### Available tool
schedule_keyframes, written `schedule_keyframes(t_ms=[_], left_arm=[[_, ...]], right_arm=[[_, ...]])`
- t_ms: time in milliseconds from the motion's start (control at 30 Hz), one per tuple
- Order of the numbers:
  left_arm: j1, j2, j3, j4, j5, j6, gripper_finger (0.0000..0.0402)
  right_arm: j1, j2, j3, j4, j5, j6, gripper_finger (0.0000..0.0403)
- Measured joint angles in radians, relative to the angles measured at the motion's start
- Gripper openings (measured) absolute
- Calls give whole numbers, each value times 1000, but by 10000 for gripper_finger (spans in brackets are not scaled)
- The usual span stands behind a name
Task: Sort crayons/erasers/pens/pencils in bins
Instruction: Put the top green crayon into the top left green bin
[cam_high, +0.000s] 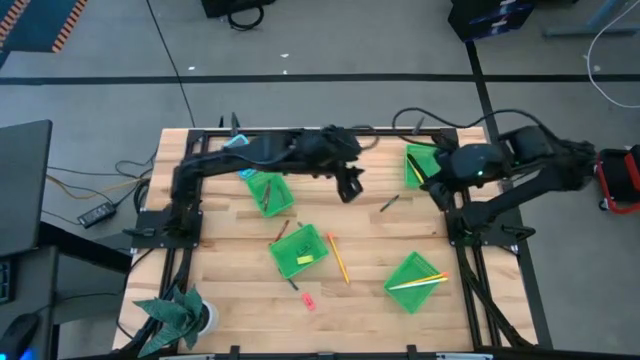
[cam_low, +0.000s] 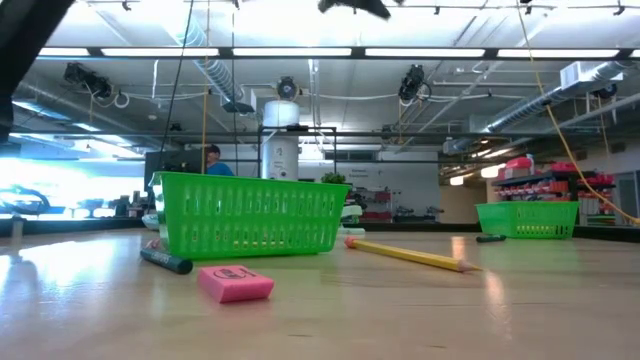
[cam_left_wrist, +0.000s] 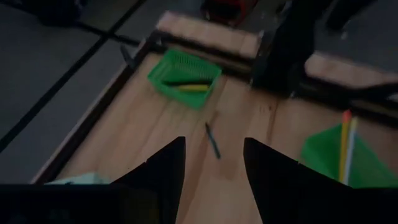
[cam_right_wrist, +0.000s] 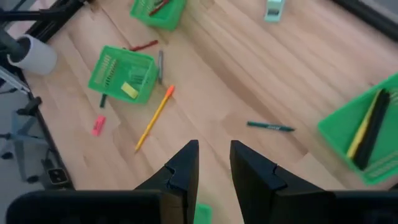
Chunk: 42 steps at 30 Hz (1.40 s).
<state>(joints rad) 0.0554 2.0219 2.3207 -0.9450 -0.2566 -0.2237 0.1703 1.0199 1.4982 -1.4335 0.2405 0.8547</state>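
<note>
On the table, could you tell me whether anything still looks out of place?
Yes: a pink eraser, an orange pencil and a dark pen lie loose on the wood outside the green bins.

The left arm was stretched along the table's far edge, its left gripper (cam_high: 349, 187) held above the middle of the tabletop with fingers (cam_left_wrist: 163, 174) parted and empty. The right gripper (cam_right_wrist: 213, 163) was raised over the far right corner, fingers slightly apart, nothing gripped.

No readable text anywhere; the pink eraser (cam_low: 234, 283) carries a stamped mark, but it is too blurred to make out.
</note>
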Motion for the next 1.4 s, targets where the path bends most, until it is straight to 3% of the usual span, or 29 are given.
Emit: schedule_keyframes(t_ms=[233, 433, 600, 867, 1233, 1400], left_arm=[[15, 41, 0, -118, 0, -112, 171], [7, -90, 2, -207, -17, -132, 171], [-3, -188, 1, -224, -17, -132, 171], [-55, -293, 1, -295, -17, -142, 171], [-122, -362, 1, -471, -19, -105, 172], [-136, -364, 0, -517, -18, -104, 172]], right_arm=[[-75, 14, -51, -18, -26, -303, 97], [-206, 72, -156, 37, -219, -561, 97], [-301, 126, -264, 161, -320, -692, 97], [-362, 252, -404, 299, -384, -922, 102], [-387, 464, -489, 361, -384, -989, 139], [-387, 495, -490, 365, -352, -942, 142]])
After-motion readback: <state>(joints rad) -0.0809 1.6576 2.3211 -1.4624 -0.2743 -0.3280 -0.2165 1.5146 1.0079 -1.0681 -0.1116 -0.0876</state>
